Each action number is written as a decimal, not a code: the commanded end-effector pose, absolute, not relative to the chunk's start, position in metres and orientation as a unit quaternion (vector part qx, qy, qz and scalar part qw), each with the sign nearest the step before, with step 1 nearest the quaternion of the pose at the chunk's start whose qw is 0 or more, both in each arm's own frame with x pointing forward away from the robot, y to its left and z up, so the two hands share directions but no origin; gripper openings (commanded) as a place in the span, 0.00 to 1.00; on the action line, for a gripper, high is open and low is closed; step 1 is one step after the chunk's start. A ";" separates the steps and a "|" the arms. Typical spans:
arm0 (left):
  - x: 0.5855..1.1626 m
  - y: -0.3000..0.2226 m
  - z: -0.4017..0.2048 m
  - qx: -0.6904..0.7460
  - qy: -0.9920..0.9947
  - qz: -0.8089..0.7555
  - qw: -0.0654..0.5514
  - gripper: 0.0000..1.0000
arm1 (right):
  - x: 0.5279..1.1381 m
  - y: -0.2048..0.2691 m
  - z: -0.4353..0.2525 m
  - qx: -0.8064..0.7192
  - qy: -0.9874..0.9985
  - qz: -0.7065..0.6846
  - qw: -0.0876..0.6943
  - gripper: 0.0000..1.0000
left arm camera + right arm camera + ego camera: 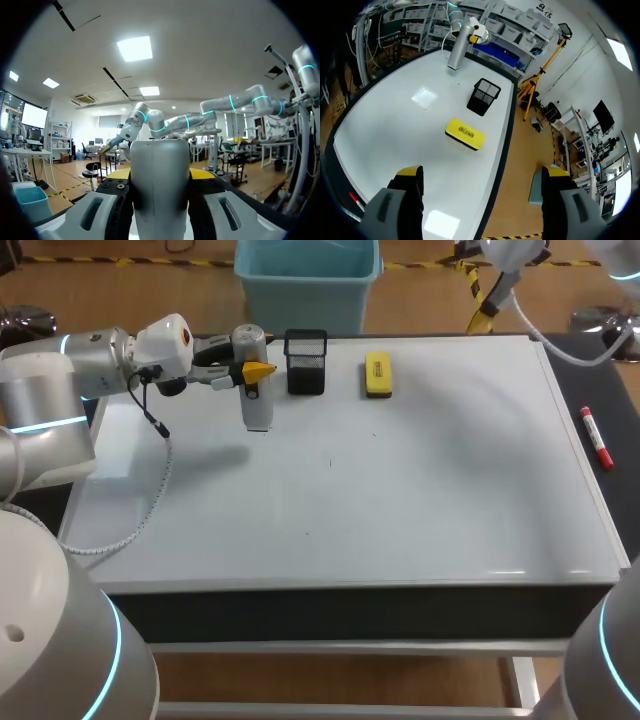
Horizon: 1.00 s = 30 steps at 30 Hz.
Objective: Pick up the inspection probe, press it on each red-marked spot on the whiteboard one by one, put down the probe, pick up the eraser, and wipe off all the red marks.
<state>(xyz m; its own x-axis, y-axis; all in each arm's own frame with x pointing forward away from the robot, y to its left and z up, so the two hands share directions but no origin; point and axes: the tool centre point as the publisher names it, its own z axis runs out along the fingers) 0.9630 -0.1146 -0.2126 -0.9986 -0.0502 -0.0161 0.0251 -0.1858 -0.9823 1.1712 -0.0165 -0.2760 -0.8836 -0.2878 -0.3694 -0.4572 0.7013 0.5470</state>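
Note:
The grey cylindrical probe [255, 392] stands upright at the back left of the whiteboard [400, 500], its lower end on or just above the surface. My left gripper [252, 370] is shut on the probe's upper part from the side. In the left wrist view the probe [160, 185] fills the gap between the fingers of the left gripper [160, 176]. The yellow eraser [378, 374] lies flat at the back middle. My right gripper [482, 175] hangs open and empty high above the board's back right, with the eraser [465, 133] and the probe [456, 47] ahead of it. I see a few small marks on the board.
A black mesh holder [305, 362] stands between probe and eraser, close to the probe; the right wrist view shows the same holder [483, 96]. A red marker [597, 438] lies on the dark table strip right of the board. My right arm [515, 255] enters at the back right.

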 end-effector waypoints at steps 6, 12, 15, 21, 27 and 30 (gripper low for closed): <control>0.964 -0.115 -0.212 -0.010 0.637 -0.770 0.024 0.00 | 1.171 -0.018 -0.275 -0.205 0.914 0.327 0.128 1.00; 0.964 -0.115 -0.212 -0.010 0.637 -0.770 0.024 0.00 | 1.171 -0.018 -0.275 -0.205 0.914 0.327 0.128 1.00; 0.974 -0.119 -0.206 -0.002 0.638 -0.770 0.022 0.00 | 1.171 -0.018 -0.275 -0.205 0.914 0.327 0.128 1.00; 1.013 -0.127 -0.171 0.042 0.646 -0.762 0.004 0.00 | 1.171 -0.018 -0.275 -0.205 0.914 0.327 0.128 1.00; 1.046 -0.136 -0.139 0.087 0.653 -0.752 -0.020 0.00 | 1.171 -0.018 -0.275 -0.205 0.914 0.327 0.128 1.00; 1.060 -0.140 -0.127 0.103 0.646 -0.756 -0.028 0.00 | 1.171 -0.018 -0.275 -0.205 0.914 0.327 0.128 1.00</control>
